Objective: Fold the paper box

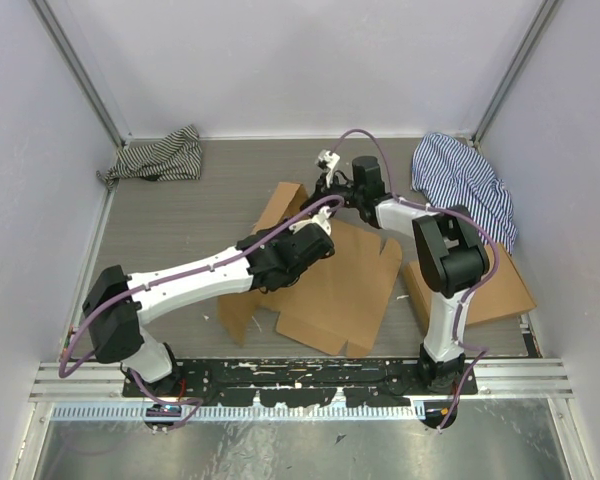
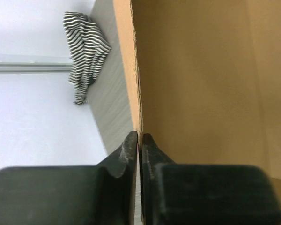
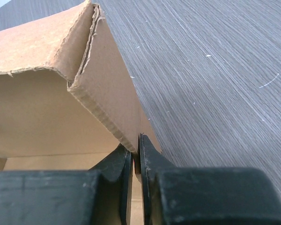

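Note:
The paper box [image 1: 330, 285] is brown die-cut cardboard lying partly flat at mid-table, with a rear flap [image 1: 280, 208] raised. My left gripper [image 1: 310, 222] reaches in from the left. In the left wrist view it [image 2: 139, 137] is shut on the thin upright edge of a cardboard panel [image 2: 196, 75]. My right gripper [image 1: 328, 192] comes in from the back right. In the right wrist view it [image 3: 136, 143] is shut on the corrugated edge of a folded flap [image 3: 107, 98]. The two grippers hold the box close together at its far side.
A thicker stack of flat brown cardboard [image 1: 495, 290] lies at the right under the right arm. A dark striped cloth [image 1: 160, 158] sits at the back left, and a blue striped cloth [image 1: 465, 185] at the back right. White walls enclose the grey table [image 1: 200, 220].

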Motion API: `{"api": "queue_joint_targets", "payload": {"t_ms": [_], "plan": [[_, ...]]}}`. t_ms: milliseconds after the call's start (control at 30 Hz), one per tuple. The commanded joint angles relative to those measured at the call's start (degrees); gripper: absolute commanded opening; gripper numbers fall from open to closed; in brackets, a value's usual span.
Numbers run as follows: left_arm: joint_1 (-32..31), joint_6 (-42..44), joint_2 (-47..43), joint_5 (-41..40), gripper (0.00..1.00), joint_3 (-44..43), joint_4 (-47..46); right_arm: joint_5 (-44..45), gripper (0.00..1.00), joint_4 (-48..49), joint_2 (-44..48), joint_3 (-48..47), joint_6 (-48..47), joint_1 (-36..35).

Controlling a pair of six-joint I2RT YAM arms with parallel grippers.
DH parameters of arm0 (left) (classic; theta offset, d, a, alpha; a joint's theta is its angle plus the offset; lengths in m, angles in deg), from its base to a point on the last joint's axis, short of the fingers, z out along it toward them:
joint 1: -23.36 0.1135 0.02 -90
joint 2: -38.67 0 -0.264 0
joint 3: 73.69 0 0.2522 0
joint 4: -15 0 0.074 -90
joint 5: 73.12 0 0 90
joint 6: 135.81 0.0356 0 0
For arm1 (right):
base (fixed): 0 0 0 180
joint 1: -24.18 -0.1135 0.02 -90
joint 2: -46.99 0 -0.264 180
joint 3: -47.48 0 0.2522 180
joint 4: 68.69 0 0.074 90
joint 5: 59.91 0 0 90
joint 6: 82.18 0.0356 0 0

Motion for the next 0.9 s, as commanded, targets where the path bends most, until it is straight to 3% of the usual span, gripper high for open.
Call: {"api": "queue_joint_targets", "payload": {"t_ms": [0,100,233,367,567,733,867], "plan": [[-1.31,-4.95,0.58,4.84,0.25,-3.15,1.99,6.95,0.08,5.56,4.16,1.87,5.53,-0.49],[-1.35,-7.77,-1.56,7.23,0.49,-4.33,3.25,10.47,0.05,6.35,5.03,3.25,7.37,-0.59],[-1.41,-11.95,-6.17,11.27,0.58,-4.51,3.81,14.39,0.03,10.47,6.35,6.56,9.94,-0.66],[-1.40,-16.50,-13.78,11.62,0.59,-2.91,2.78,15.72,0.03,12.06,7.78,8.84,10.56,-0.96],[0.30,-19.52,-24.93,5.09,0.62,-0.03,-4.48,18.83,0.03,13.51,12.18,13.70,11.93,-1.74],[6.55,-21.49,-24.70,3.26,0.62,0.13,-7.98,27.52,0.03,12.17,18.13,18.37,11.27,-4.73],[13.21,-23.40,-21.55,7.31,0.58,2.03,-12.56,39.38,0.03,12.47,24.16,24.44,10.39,-10.04]]}}
